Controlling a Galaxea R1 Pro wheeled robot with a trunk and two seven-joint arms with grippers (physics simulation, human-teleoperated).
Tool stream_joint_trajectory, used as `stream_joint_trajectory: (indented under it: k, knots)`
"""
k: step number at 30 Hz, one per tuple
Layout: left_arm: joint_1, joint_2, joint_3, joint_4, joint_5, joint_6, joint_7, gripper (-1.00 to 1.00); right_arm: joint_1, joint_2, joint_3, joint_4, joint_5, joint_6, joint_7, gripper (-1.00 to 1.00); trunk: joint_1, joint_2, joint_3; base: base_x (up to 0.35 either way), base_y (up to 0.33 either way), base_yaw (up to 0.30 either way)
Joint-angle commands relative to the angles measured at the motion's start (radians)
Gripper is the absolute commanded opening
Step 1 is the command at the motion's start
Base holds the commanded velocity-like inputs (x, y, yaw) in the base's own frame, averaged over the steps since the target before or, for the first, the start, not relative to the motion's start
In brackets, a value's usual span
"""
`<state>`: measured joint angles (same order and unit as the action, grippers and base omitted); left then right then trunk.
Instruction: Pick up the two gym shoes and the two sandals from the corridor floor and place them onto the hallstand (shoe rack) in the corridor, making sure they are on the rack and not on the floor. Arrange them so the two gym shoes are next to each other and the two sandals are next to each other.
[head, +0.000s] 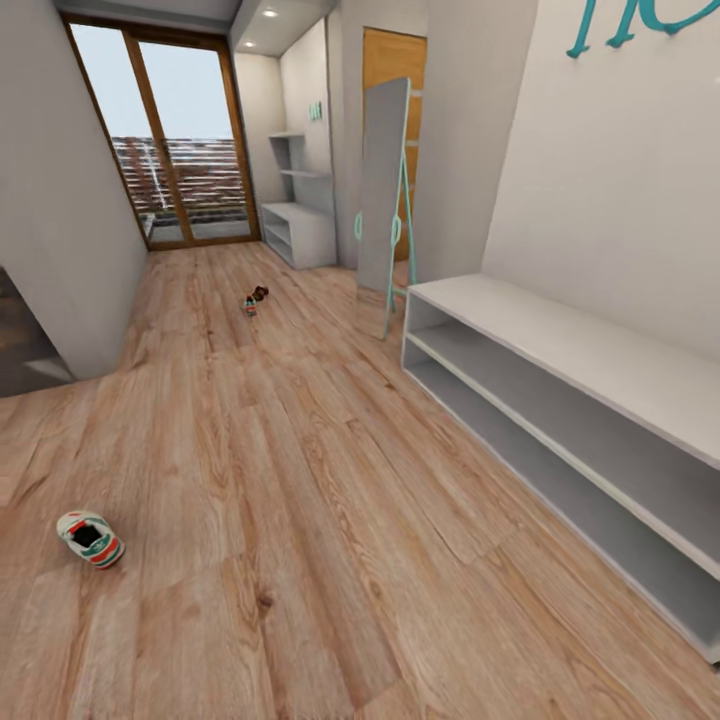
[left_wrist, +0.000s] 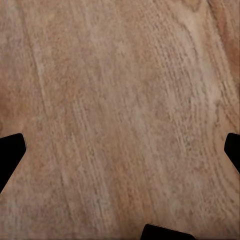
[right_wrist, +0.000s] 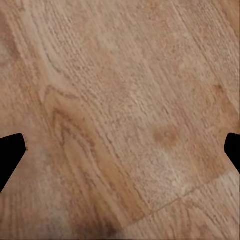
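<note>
Hallstand (head: 560, 330) cropped right, distant shoes (head: 255, 298) unclear

Bare corridor floor (left_wrist: 120, 100) below both wrists, nothing between the spread fingertips. Ahead and right, hallstand (head: 560, 400); leaning mirror (head: 385, 200) beyond.

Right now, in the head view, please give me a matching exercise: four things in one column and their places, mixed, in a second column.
Things:
1. gym shoe
2. hallstand
3. standing mirror
4. glass door

Places:
A. far end of the corridor
B. along the right wall, shelves bare
C. on the floor, near left
D. leaning just beyond the hallstand

Pairs: 1-C, 2-B, 3-D, 4-A
</note>
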<state>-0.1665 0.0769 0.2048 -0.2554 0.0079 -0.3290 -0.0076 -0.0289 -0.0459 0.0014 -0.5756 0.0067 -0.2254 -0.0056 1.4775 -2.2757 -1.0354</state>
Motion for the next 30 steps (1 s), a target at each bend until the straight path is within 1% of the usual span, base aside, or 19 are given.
stream_joint_trajectory:
  k: [1, 6, 13, 30]
  knots:
    - [-0.001, 0.0, 0.002, 0.001, 0.0, -0.004, -0.001, 1.0, 0.0, 0.0, 0.0, 0.0, 0.001, -0.003, -0.001, 1.0, 0.0, 0.0, -0.002, 0.0, 0.0, 0.192]
    - [-0.001, -0.001, 0.004, 0.003, -0.002, -0.005, -0.001, 1.0, 0.0, 0.0, 0.0, 0.0, 0.0, -0.003, -0.001, 1.0, 0.0, 0.0, -0.006, 0.052, 0.0, 0.153]
    - [-0.001, -0.002, 0.003, 0.004, -0.004, -0.005, -0.002, 1.0, 0.0, -0.002, 0.0, -0.001, 0.0, -0.003, 0.0, 1.0, 0.0, 0.0, -0.008, 0.144, 0.0, 0.044]
    - [-0.001, -0.002, 0.004, 0.004, -0.006, -0.005, -0.001, 1.0, 0.0, -0.006, 0.001, 0.0, 0.004, -0.002, 0.002, 1.0, 0.0, 0.0, -0.008, 0.309, 0.0, 0.002]
